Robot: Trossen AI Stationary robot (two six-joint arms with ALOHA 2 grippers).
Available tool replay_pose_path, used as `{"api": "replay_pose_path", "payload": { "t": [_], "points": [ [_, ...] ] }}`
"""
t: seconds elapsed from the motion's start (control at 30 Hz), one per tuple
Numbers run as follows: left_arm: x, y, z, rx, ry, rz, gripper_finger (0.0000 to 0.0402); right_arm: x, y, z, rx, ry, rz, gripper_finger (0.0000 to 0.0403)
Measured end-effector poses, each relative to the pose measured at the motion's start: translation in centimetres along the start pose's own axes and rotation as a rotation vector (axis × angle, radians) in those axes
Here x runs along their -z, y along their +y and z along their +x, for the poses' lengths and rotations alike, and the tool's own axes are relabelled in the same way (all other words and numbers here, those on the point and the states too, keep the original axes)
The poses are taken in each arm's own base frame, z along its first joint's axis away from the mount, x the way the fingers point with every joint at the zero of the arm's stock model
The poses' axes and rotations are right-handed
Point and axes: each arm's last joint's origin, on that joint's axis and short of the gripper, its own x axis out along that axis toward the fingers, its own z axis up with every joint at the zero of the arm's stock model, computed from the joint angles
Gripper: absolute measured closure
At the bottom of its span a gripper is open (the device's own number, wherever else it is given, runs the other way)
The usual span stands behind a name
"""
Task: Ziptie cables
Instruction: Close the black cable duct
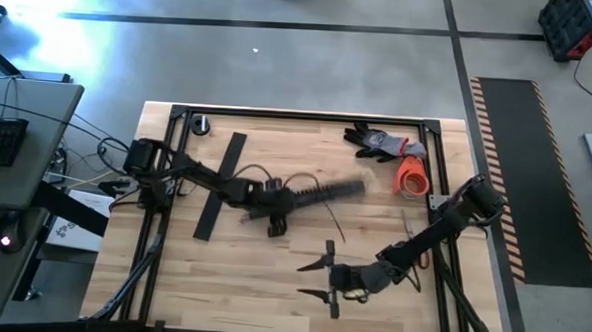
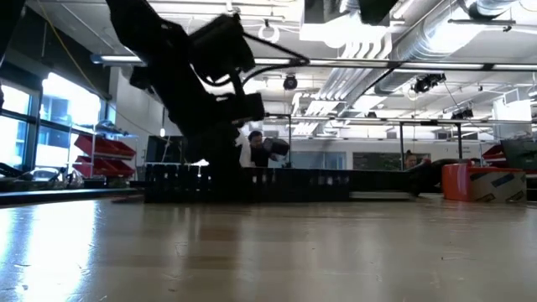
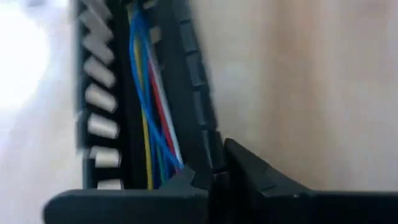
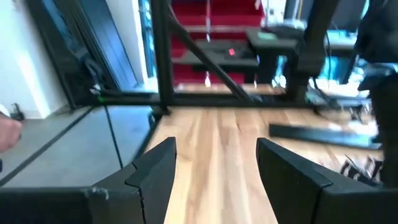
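Black plastic is what the left gripper (image 1: 273,223) is working at: it is hanging low over the slotted channel (image 1: 320,193) near the middle of the wooden table (image 1: 261,275), and in the left wrist view the cables (image 3: 152,112), blue, yellow, red and white, are lying inside that channel, running down to the jaws. I cannot tell if these jaws are gripping the channel or only resting against it. The right gripper (image 1: 323,277) is in motion nearer the front edge of the table, well apart from the channel, with its jaws standing wide and holding nothing. A thin dark strip, probably the ziptie (image 1: 335,224), is lying on the table between the two grippers. To my judgement, the left arm should be keeping the channel pressed steady, so the wires are not springing out, while the right one is fetching the strip by one end and threading it slowly.
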Motion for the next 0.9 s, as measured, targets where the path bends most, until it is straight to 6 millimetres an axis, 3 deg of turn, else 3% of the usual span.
{"api": "replay_pose_path", "payload": {
  "t": [0.27, 0.43, 0.7, 0.9],
  "points": [
    [1.4, -7.5, -1.9, 0.137, -0.005, 0.01, 0.0398, -4.3, 2.2, -3.5, 0.026, -0.126, -0.124, 0.0198],
    [2.8, -11.2, -3.2, 0.131, -0.023, -0.034, 0.0399, -6.1, 2.6, -5.0, 0.031, -0.169, -0.19, 0.0198],
    [4.0, -14.0, -4.5, 0.091, -0.087, -0.03, 0.0397, -6.2, 2.3, -4.9, 0.039, -0.159, -0.181, 0.0198],
    [3.9, -14.2, -4.9, 0.096, -0.108, -0.059, 0.0345, -6.1, 2.3, -4.9, 0.037, -0.148, -0.184, 0.0198]
  ]
}}
